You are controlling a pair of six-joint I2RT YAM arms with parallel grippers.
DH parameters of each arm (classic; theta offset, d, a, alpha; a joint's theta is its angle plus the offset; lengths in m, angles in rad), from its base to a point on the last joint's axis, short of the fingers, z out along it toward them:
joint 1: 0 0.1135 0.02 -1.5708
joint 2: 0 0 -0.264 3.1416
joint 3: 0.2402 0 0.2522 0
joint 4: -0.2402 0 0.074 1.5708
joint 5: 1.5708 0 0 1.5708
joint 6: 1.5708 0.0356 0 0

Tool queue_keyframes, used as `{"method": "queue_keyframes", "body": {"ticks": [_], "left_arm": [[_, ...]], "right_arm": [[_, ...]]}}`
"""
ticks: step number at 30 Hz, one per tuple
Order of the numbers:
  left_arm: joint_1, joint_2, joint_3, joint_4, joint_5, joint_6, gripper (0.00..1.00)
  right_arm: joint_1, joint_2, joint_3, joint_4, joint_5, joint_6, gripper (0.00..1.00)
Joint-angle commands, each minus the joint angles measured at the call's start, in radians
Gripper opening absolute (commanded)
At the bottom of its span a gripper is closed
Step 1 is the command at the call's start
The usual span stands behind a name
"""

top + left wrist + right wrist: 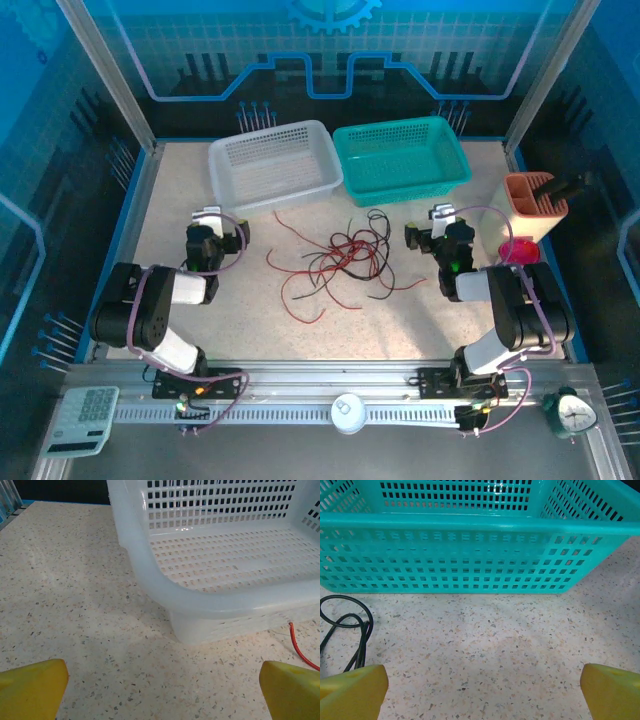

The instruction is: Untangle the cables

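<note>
The cables (340,258), thin red and black strands, lie in a loose tangle on the speckled table between the two arms. A red cable end (299,647) shows at the right of the left wrist view, and a black cable loop (350,627) at the left of the right wrist view. My left gripper (213,222) rests left of the tangle, open, with bare table between its yellow fingertips (32,687). To the right of the tangle my right gripper (443,222) is open too, nothing between its fingertips (612,690).
A white basket (275,165) and a teal basket (400,158) stand side by side behind the cables. An orange holder (533,200) and a pink object (520,250) sit at the right edge. A calculator (85,418) and a clock (573,412) lie on the front rail.
</note>
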Motion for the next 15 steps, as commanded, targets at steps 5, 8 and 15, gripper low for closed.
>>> {"method": "queue_keyframes", "body": {"ticks": [5, 8, 15], "left_arm": [[0.007, -0.003, 0.008, 0.02, 0.012, 0.01, 0.99], [0.007, -0.003, 0.008, 0.02, 0.012, 0.01, 0.99], [0.01, -0.003, 0.013, 0.009, 0.017, 0.007, 0.99]], "right_arm": [[-0.008, -0.014, 0.009, 0.01, -0.006, 0.0, 1.0], [-0.008, -0.013, 0.008, 0.01, -0.005, 0.001, 1.0], [-0.015, -0.015, 0.008, 0.01, -0.018, 0.007, 1.0]]}}
